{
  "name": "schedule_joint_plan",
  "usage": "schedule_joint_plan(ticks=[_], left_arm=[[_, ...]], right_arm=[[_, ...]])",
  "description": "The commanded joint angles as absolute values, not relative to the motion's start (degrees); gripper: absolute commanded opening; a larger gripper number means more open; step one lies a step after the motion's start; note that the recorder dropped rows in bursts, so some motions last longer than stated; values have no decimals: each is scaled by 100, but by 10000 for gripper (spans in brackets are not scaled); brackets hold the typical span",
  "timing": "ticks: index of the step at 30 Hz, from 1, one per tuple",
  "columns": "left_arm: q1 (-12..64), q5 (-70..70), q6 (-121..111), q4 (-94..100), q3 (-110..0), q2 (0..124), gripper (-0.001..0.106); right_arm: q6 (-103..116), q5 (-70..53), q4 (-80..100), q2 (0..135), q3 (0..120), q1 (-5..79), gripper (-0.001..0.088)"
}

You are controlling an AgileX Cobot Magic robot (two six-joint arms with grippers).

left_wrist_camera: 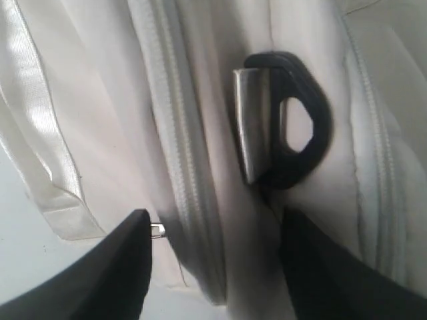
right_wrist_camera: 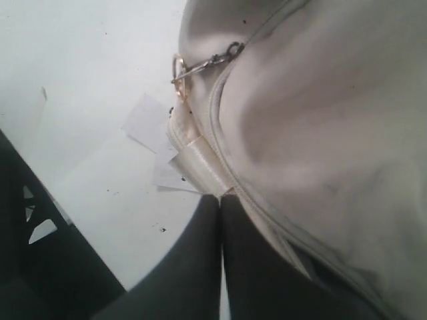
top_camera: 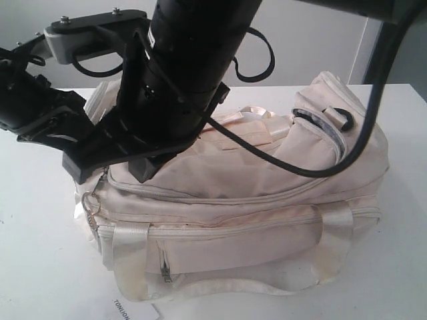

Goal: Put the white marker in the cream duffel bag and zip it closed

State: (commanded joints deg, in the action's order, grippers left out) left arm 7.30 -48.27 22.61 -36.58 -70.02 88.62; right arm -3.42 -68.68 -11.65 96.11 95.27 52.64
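Zipping-shut step, near its end, on the large soft cream fabric duffel bag [top_camera: 267,167] lying on the white desk [top_camera: 40,267].

The main zip [top_camera: 220,198] looks run closed, so I judge the slim white marker is inside (I see it nowhere). My left hand [left_wrist_camera: 213,223] is spread astride the zip seam by the black D-shaped strap ring [left_wrist_camera: 313,127]. My right hand [right_wrist_camera: 220,199] is pressed together near the small gold keyring [right_wrist_camera: 179,70]; whether it pinches anything I cannot tell. Next I would confirm the zip is home, then let go gently.

Black robot arm with grey bracket and looping cables

A thick matte black cylindrical arm [top_camera: 193,53] carries a flat grey metal bracket [top_camera: 83,35] topped by small silver screws [top_camera: 63,19]. Glossy black cables [top_camera: 303,175] trail off it, and the matte black hand [right_wrist_camera: 220,205] has smooth tapered fingers [right_wrist_camera: 190,273].
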Motion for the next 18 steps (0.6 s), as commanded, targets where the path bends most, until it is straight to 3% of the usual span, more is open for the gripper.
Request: schedule_joint_plan(ticks=[7,12,18], left_arm=[[670,-4806,2429,-3776,-7014,8841,-1],[510,-4859,2623,-4257,-7014,8769,0],[465,-5085,2974,-4676,-7004,8728,0]], right_arm=[[-407,-6804,-1364,9611,9518,5264,0],[-407,-6493,-1448,9611,9182,5449,0],[-88,-5006,-1482,9622,8845,5658,29]])
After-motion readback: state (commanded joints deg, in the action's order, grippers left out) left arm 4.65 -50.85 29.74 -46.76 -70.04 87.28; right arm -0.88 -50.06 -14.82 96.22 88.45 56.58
